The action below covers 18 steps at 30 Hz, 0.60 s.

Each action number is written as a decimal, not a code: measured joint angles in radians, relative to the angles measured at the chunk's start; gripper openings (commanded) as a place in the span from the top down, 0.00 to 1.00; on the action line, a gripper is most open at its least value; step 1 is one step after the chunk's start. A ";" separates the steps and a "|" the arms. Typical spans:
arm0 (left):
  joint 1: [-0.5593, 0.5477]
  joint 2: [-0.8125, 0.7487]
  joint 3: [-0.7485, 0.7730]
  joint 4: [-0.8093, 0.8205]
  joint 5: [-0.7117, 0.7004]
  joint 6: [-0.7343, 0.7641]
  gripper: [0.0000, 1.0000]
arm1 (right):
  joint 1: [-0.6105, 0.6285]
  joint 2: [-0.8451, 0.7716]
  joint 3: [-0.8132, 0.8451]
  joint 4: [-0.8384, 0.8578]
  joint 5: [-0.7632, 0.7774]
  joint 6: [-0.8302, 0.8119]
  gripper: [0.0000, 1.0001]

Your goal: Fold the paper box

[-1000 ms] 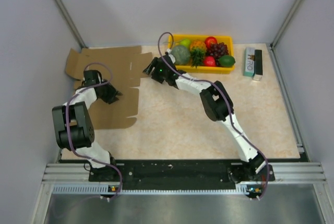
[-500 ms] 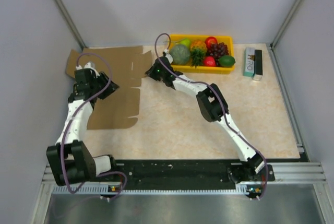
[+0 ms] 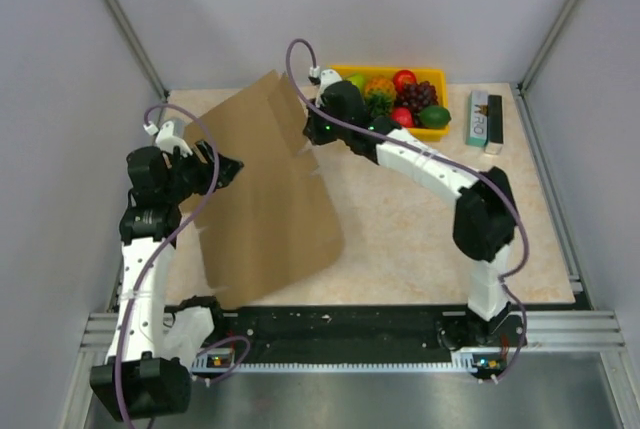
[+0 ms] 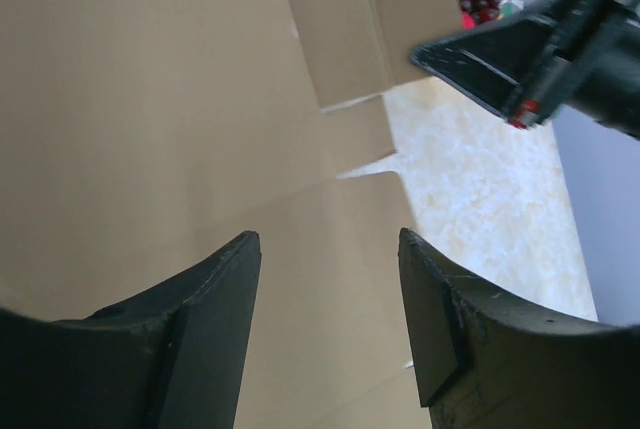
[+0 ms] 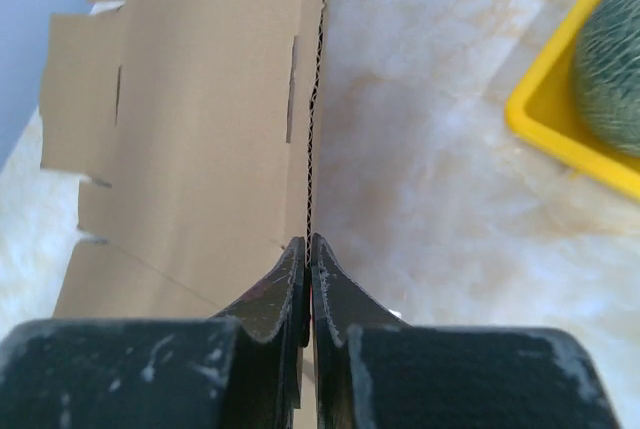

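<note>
The paper box [image 3: 265, 189] is a flat brown cardboard sheet with flaps, raised off the table and tilted, its lower edge near the front. My right gripper [image 3: 312, 127] is shut on the sheet's upper right edge; in the right wrist view the jaws [image 5: 309, 241] pinch the corrugated edge, with the sheet [image 5: 190, 129] running away to the left. My left gripper [image 3: 232, 167] stands open at the sheet's left side. The left wrist view shows the cardboard [image 4: 150, 99] beyond the open gripper [image 4: 328, 239], nothing gripped between the fingers, and the right gripper [image 4: 520, 59] at upper right.
A yellow tray of fruit [image 3: 430, 74] stands at the back, close behind the right gripper, its corner showing in the right wrist view [image 5: 560, 129]. A small printed carton [image 3: 484, 119] lies at the back right. Grey walls flank the table.
The right gripper closed on the sheet's edge and lifted it from flat on the table to tilted up. The left arm rose and pulled back, its jaws opening wider.
</note>
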 measured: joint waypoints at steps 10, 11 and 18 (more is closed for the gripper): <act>0.000 0.097 0.183 0.017 0.166 0.109 0.22 | -0.003 -0.538 -0.393 -0.039 -0.052 -0.379 1.00; 0.000 0.122 0.220 0.026 0.185 0.127 0.23 | -0.006 -0.589 -0.436 -0.040 -0.060 -0.400 1.00; -0.011 0.415 0.486 0.080 0.396 0.222 0.34 | -0.096 -0.871 -0.650 -0.037 -0.180 -0.485 1.00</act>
